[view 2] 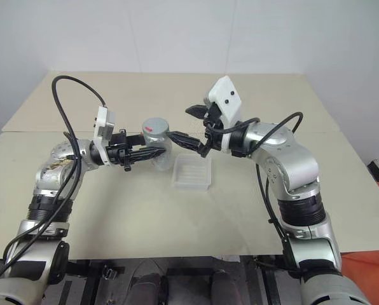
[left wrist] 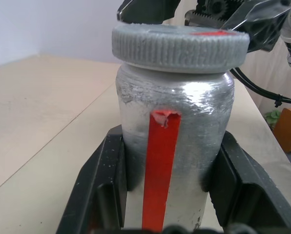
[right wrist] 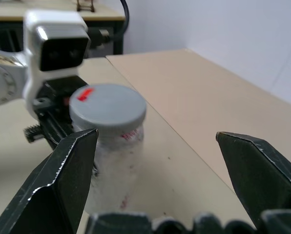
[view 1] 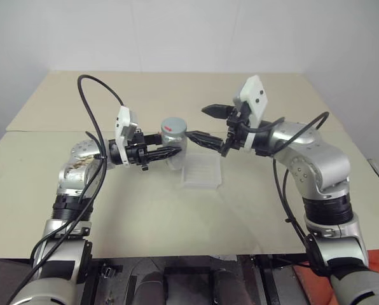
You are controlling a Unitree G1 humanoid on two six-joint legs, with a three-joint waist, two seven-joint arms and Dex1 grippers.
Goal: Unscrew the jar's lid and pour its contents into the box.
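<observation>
The jar [view 1: 175,147] is pinched upright above the desk [view 1: 253,210] by the left gripper [view 1: 167,152], lid [view 1: 173,125] on, beside the box [view 1: 200,171]. The right gripper's [view 1: 205,124] 2 fingers are spread near the lid.

You see the jar [left wrist: 175,117] with a silvery, metallic-looking skin, crinkled and glossy, catching bright highlights near its shoulder; a smooth red strip [left wrist: 159,180] runs down its side, torn at the top end. The lid [left wrist: 179,46] looks like matt grey plastic, its rim finely ribbed, its top flat and smooth. The box [view 1: 200,171], at about 4 o'clock from the jar, is clear, glossy plastic with a ridged floor. The left gripper [view 1: 165,152] has matt black jaws, hard and plastic-looking. The table [view 1: 177,222] is matt beige, smooth, with faint scuffs.
</observation>
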